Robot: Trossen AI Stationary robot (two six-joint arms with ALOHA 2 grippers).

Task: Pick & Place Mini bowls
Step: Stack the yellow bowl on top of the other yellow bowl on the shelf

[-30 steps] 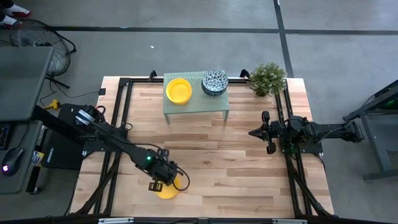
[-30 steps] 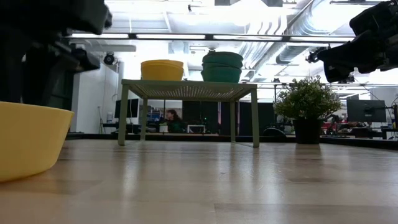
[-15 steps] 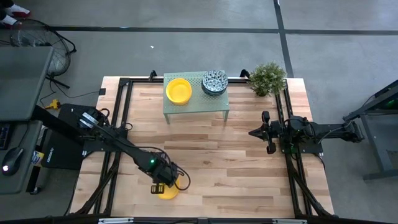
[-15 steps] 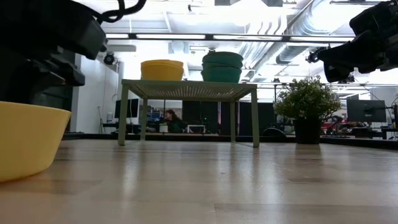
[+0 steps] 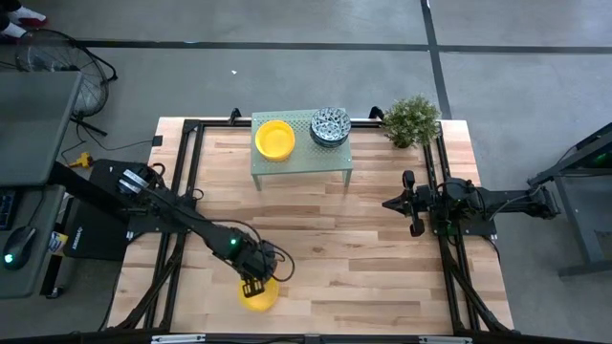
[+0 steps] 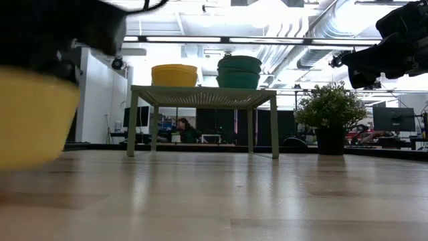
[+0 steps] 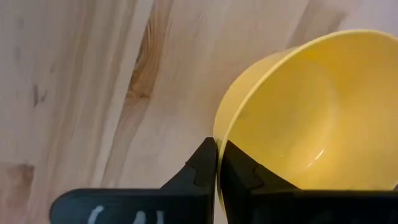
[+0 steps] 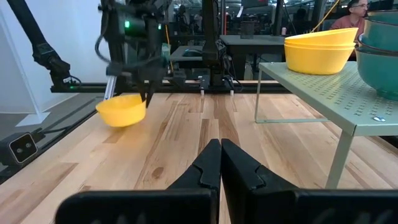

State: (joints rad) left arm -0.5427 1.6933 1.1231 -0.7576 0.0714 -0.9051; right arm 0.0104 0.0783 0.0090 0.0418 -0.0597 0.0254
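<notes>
The left claw (image 5: pixel 255 285) stands over the near part of the wooden bench (image 5: pixel 382 277), left of centre, its fingers (image 7: pixel 202 168) pinched on the rim of a plain yellow mini bowl (image 5: pixel 258 294). In the left wrist view the two fingers meet across the bowl's wall, one inside and one outside. In the right wrist view this bowl (image 8: pixel 122 111) hangs tilted and clear of the bench surface. In the low view its underside also sits above the boards. At the far side of the bench stands a pale green perforated rack (image 5: pixel 301 158). On its top rest a stack of yellow mini bowls (image 5: pixel 274 139) and, just beside it, a stack of blue-grey patterned mini bowls (image 5: pixel 329 126); the count in each stack cannot be told. A small potted plant (image 5: pixel 411 120) stands at the far right corner, near the rack. The right claw (image 5: pixel 409 204) waits above the right side of the bench, fingers pressed together and holding nothing, well apart from every bowl.
</notes>
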